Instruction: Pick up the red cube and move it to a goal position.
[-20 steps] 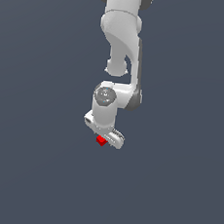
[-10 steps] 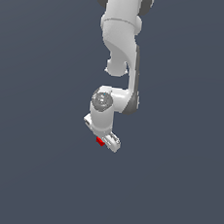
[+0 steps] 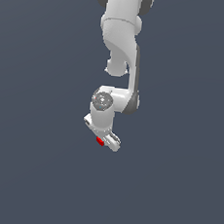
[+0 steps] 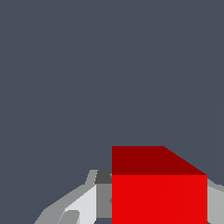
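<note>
A white robot arm (image 3: 123,46) reaches down from the top of the exterior view, wrist bent, its gripper (image 3: 102,140) pointing downward with fingers (image 4: 81,205) clamped on a small object.

Flat, even simulator light falls on a uniform slate-grey backdrop with no cast shadows. The white arm (image 3: 121,51) shows soft shading, darker along its underside, and one small highlight near its wrist joint. The red cube (image 4: 159,192) has a brighter top face and a darker side face. Edges appear coarse and slightly pixelated, without blur or glare.
</note>
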`<state>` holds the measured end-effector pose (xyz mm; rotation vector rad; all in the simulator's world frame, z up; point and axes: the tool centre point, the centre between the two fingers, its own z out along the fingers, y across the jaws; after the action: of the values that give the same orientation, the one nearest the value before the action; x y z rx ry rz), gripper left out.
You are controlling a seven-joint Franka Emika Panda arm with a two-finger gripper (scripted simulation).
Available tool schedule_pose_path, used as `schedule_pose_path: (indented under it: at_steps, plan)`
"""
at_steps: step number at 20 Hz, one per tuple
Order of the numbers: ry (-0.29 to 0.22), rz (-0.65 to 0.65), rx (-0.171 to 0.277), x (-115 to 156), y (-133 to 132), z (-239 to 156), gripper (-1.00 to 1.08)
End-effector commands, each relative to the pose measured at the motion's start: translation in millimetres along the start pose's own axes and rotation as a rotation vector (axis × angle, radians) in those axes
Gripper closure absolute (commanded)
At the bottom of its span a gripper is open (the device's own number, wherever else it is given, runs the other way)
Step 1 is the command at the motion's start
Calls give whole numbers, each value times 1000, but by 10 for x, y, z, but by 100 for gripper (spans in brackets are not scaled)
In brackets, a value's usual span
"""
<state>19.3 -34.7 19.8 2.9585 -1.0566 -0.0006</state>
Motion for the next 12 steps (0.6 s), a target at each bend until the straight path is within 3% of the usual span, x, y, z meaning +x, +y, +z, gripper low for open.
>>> schedule_pose_path:
  at_steps: [1, 12]
  plan:
    - [0, 0, 0, 1, -1, -2, 108]
    - [0, 0, 0, -50, -46, -185, 108]
